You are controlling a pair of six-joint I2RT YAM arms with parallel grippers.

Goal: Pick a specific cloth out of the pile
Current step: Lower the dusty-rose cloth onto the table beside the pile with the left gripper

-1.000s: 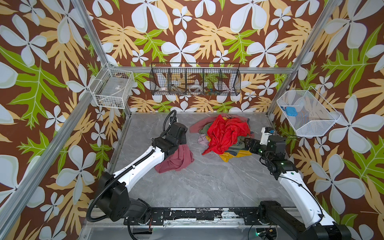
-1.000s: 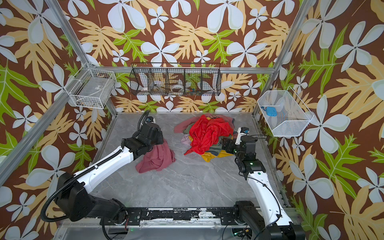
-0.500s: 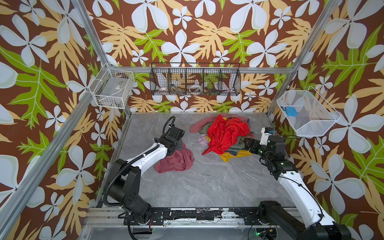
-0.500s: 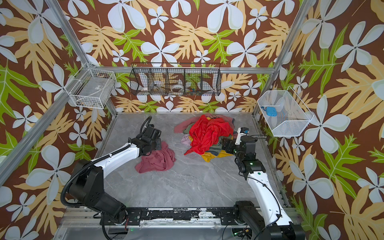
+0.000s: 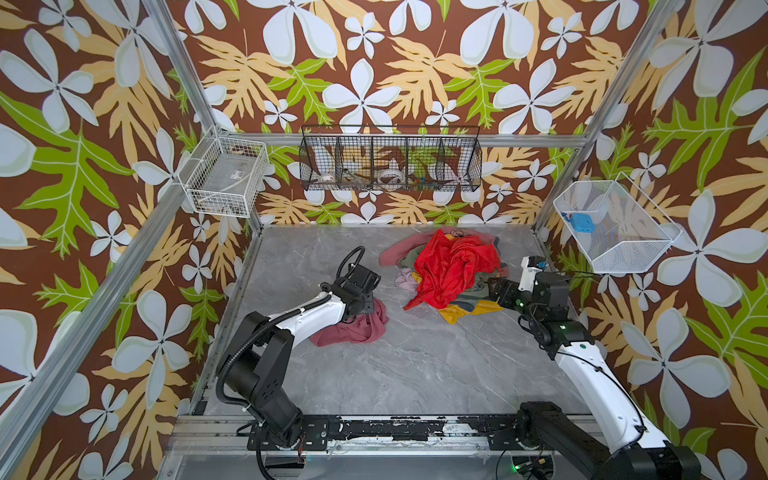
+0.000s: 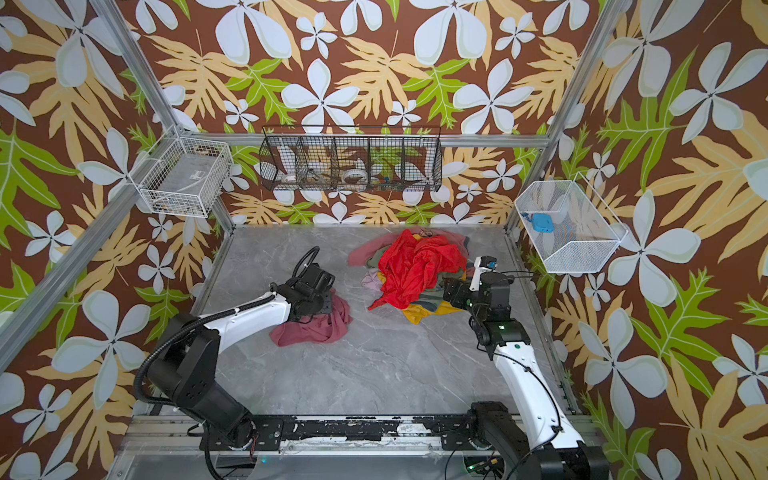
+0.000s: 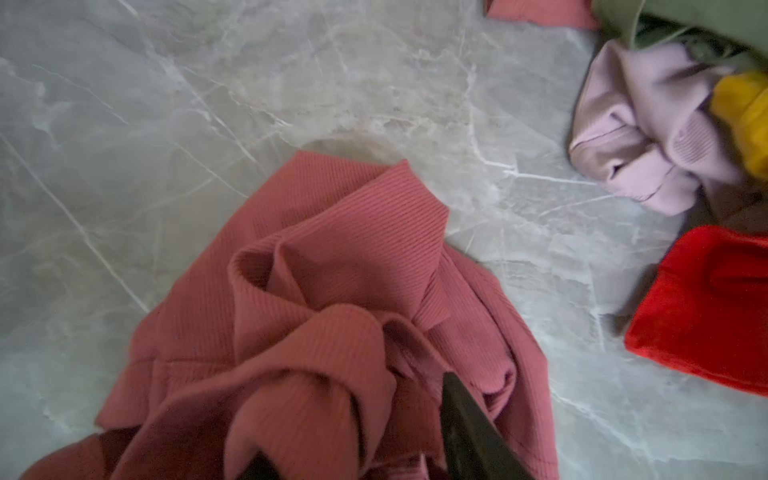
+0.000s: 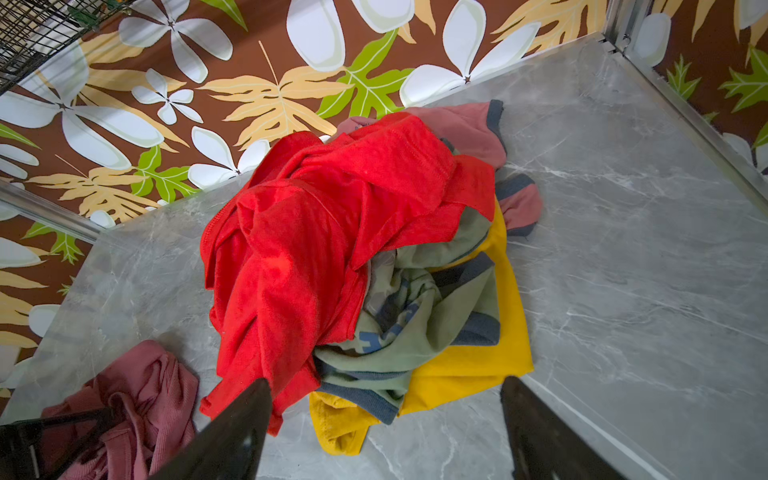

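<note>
Now: the cloth (image 5: pixel 353 330), a dusty-rose ribbed knit, lies crumpled on the grey marble table (image 5: pixel 415 374). It sits in the left half, roughly midway between the back and front edges, with bare marble all round it. The left gripper (image 7: pixel 352 414) is down on its near folds. The dark fingers (image 7: pixel 469 432) stand apart, with loose bunched fabric heaped between them, and no pinch on the fabric shows. The left arm's wrist covers the cloth's back-left part in both top views. The pile (image 5: pixel 449 270) sits toward the back edge, right of centre, separated from the cloth by a strip of bare table. A bright red cloth (image 6: pixel 415 266) drapes over its top and front. A pale lilac cloth (image 7: pixel 648 137) lies at the pile's left side, the side nearest the rose cloth. Olive green fabric (image 8: pixel 415 324) with grey-blue trim and a mustard yellow piece (image 8: pixel 469 357) spread out at its front right. The right gripper (image 8: pixel 385 380) hovers just beside the pile's front-right edge, near the table's right edge. Its jaws are spread wide and hold nothing. On the walls hang a white wire basket (image 5: pixel 226 176) at left, a black wire basket (image 5: pixel 390 160) at back, and a white mesh basket (image 5: pixel 615 226) at right holding a blue object (image 5: pixel 579 222).
</note>
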